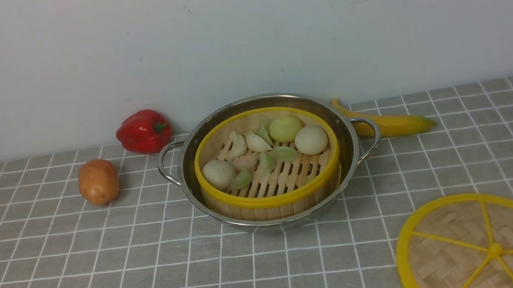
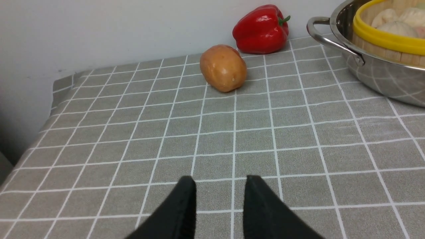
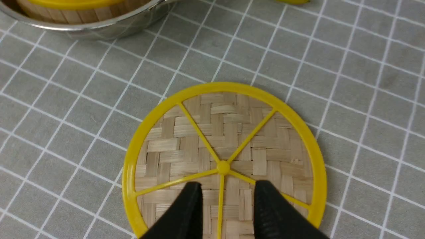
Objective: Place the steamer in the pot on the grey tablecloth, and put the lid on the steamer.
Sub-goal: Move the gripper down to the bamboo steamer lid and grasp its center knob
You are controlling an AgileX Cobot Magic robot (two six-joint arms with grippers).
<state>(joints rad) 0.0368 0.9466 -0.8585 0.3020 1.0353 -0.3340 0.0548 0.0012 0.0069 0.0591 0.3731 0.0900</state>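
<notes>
One step done: the round bamboo steamer with the yellow rim (image 1: 271,200), buns and dumplings inside, sits down in the wide, shiny steel pot (image 1: 346,134). The pot stands on the grey, white-gridded tablecloth (image 1: 105,258), near the middle of the worktop's back edge.
One step left: the flat woven-bamboo lid with the yellow rim (image 1: 452,247) lies on the cloth by the worktop's front right corner, well apart from the pot. The steamer is uncovered.
Right hand (image 3: 227,183): above the lid and pointing down at it. Its black fingers are spread either side of a thin yellow spoke (image 3: 220,199), near the central hub (image 3: 223,167), and pinch nothing. The tips are well clear of the weave.
Left hand (image 2: 219,177): low over bare cloth toward the worktop's left edge. Its fingers are parted with a clear gap and hold nothing. It is aimed towards a brown potato (image 2: 223,68), with a red bell pepper (image 2: 260,30) beyond.
Front view: neither arm shows there.
My reading: the right hand looks set for the lid, and the left has no part in it.
</notes>
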